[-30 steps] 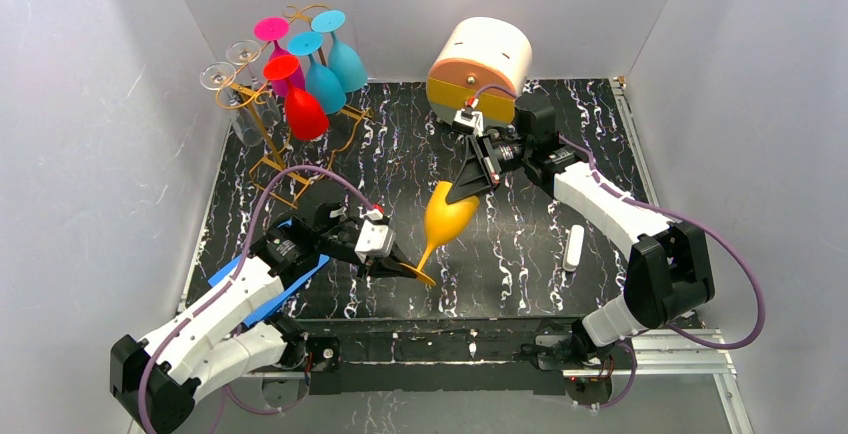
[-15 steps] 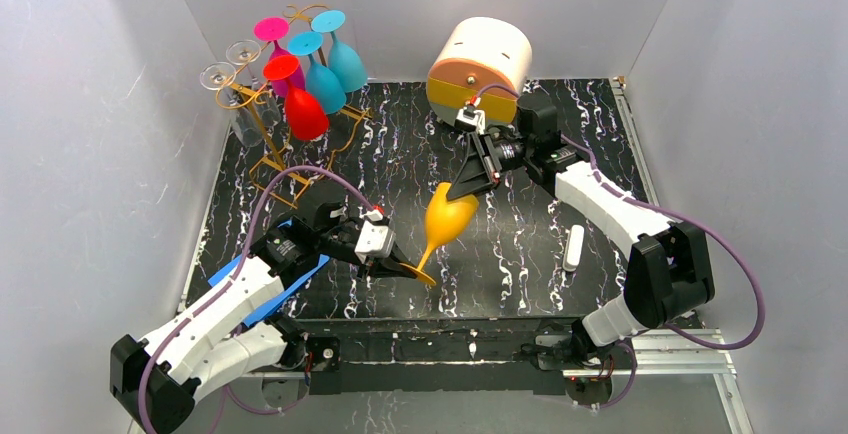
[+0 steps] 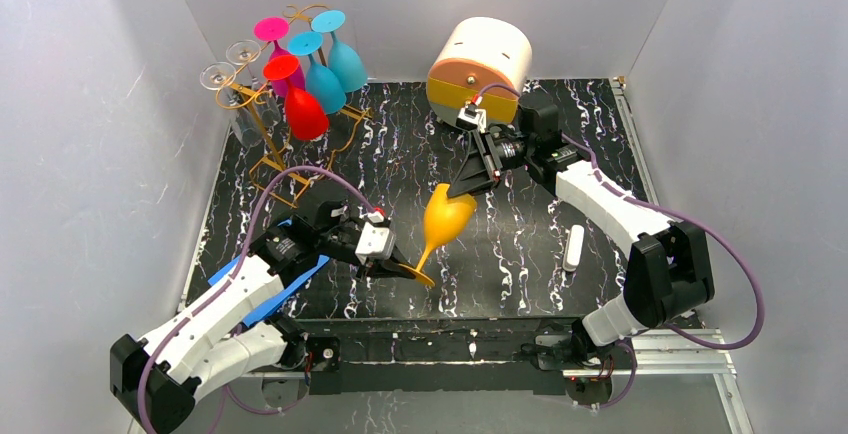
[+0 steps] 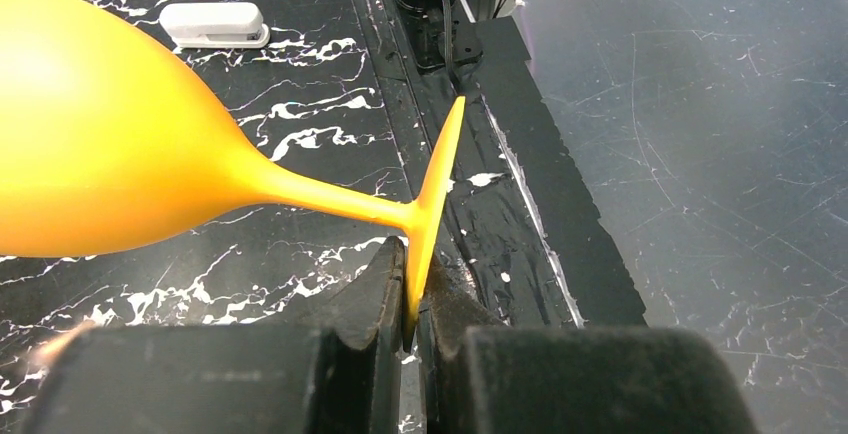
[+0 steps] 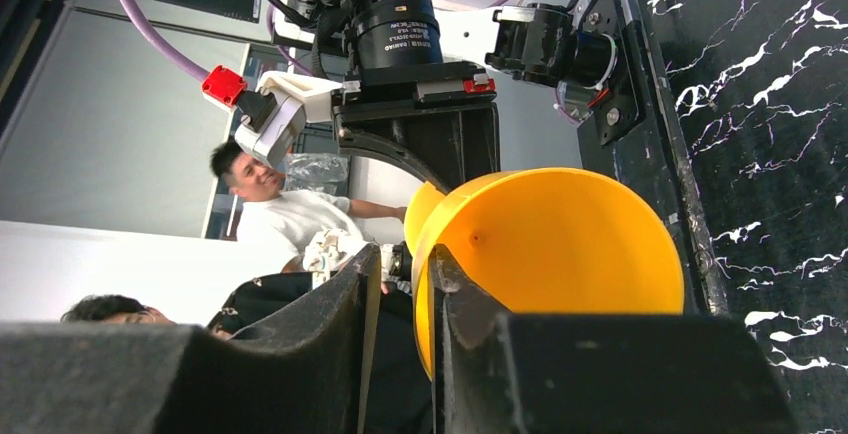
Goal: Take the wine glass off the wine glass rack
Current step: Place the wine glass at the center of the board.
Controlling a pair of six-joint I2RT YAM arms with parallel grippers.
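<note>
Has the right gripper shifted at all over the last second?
Hardly: the right gripper has stayed about where it was, its fingers slightly open around the yellow glass rim.

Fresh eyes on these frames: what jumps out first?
The yellow wine glass, held tilted above mid-table between both arms: the left gripper pinches its foot edge and the right gripper loosely straddles its bowl rim. Next, the gold wine glass rack at the back left, with red, pink, blue and clear glasses hanging upside down. A round cream-and-orange box sits at the back centre.
</note>
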